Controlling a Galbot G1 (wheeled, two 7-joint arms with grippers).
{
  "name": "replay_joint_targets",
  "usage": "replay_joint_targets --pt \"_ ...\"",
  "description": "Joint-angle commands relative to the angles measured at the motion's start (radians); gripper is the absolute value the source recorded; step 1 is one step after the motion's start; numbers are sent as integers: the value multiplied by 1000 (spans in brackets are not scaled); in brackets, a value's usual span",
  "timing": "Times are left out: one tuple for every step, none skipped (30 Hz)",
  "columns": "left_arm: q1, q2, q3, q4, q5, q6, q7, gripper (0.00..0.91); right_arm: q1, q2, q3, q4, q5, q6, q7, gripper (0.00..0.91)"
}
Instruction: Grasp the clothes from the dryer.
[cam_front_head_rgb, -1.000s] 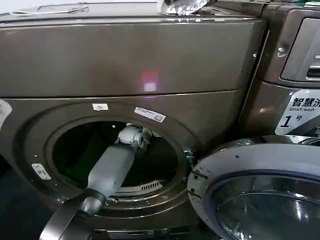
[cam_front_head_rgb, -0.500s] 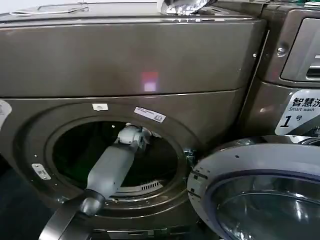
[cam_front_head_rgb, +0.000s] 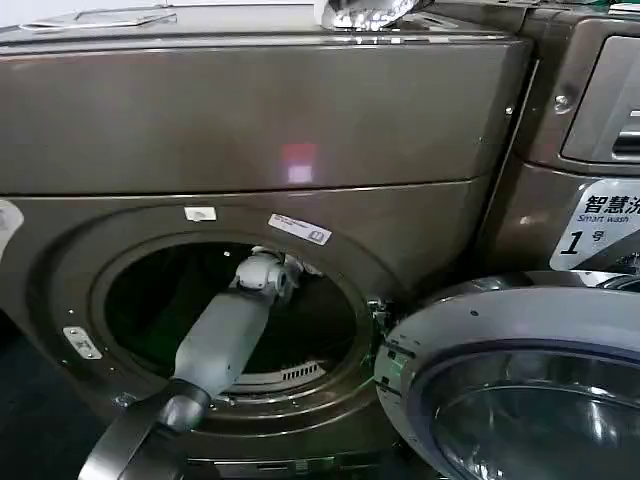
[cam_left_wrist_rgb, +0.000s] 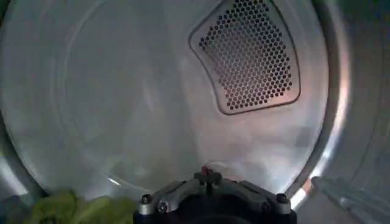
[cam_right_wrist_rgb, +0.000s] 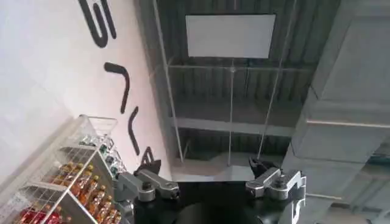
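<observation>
The left gripper (cam_front_head_rgb: 262, 272) is inside the round port of the dryer (cam_front_head_rgb: 250, 130), at the end of a pale grey arm (cam_front_head_rgb: 215, 340) that rises from the lower left edge of the head view and slants up and to the right through the opening. Whether it is open or closed cannot be told. In the left wrist view its mount faces the shiny metal drum (cam_left_wrist_rgb: 122, 91), whose back wall carries a perforated vent panel (cam_left_wrist_rgb: 250, 58).

The clothes (cam_left_wrist_rgb: 67, 208) lie on the floor of the drum, below and to one side of the gripper mount: a lime-green garment shows there, apart from the gripper as far as can be seen.

The right gripper (cam_right_wrist_rgb: 207, 173) is away from the dryer and points upward toward a ceiling of grey beams with a white rectangular panel (cam_right_wrist_rgb: 230, 35). Its two dark fingertips stand well apart with nothing between them. A wire shelf rack (cam_right_wrist_rgb: 73, 176) stocked with bottles stands by a white wall beside it.

Around the port, the dryer's bronze-grey front bears small white stickers (cam_front_head_rgb: 298, 228) just above the rim. The round door (cam_front_head_rgb: 510, 385) hangs swung wide at the lower right of the port, its glass facing outward. Past it, at the right edge, a neighbouring machine (cam_front_head_rgb: 590, 90) carries a white sticker (cam_front_head_rgb: 598, 225) with Chinese characters and a "1". A crumpled silvery item (cam_front_head_rgb: 365, 12) rests on the dryer's top edge.
</observation>
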Motion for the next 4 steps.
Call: replay_joint_targets --pt "0 0 0 3 3 -3 0 0 2 1 -2 1 0 0 0 907" --pt "0 0 0 3 3 -3 0 0 2 1 -2 1 0 0 0 907" --pt "1 0 -1 3 4 -3 0 0 2 1 -2 1 0 0 0 907" --pt "1 0 -1 3 5 -4 0 0 2 1 -2 0 0 0 -1 907"
